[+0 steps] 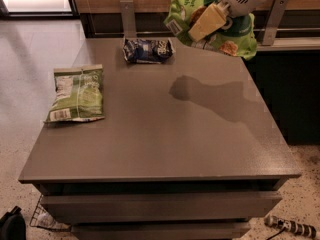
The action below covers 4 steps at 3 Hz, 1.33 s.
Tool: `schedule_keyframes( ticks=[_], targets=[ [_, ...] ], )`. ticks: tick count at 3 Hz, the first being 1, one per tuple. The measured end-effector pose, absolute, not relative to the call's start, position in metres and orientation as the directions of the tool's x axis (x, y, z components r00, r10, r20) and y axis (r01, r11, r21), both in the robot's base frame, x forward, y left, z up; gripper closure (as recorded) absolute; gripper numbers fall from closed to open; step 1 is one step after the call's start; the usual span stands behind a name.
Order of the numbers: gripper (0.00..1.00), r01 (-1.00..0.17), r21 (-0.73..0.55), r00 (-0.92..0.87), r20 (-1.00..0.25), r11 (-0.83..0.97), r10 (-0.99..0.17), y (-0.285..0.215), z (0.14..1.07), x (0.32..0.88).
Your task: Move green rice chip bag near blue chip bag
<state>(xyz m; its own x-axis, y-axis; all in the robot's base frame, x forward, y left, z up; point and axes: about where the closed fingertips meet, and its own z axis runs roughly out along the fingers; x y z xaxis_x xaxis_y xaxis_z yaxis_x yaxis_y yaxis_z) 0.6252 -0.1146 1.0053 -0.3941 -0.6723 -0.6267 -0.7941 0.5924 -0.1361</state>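
My gripper (207,21) is at the top right, above the table's far right corner, shut on the green rice chip bag (235,34). The bag is bright lime green with pictures of tan chips and hangs in the air, clear of the table, partly behind the yellowish fingers (206,22). The blue chip bag (148,50) is small and dark navy with white markings. It lies flat near the table's far edge, to the left of and below the held bag.
A flatter pale-green bag (77,93) with a white label lies near the left edge of the grey table (165,139). Two metal posts (128,18) stand behind the far edge. A dark cabinet is to the right. Cables lie on the floor.
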Motion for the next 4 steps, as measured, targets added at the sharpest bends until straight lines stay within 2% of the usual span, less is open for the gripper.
schedule_keyframes(
  ticks=[4],
  targets=[
    [1.00, -0.488, -0.113, -0.588, -0.690, 0.865, -0.422, -0.197, 0.946, 0.779]
  ],
)
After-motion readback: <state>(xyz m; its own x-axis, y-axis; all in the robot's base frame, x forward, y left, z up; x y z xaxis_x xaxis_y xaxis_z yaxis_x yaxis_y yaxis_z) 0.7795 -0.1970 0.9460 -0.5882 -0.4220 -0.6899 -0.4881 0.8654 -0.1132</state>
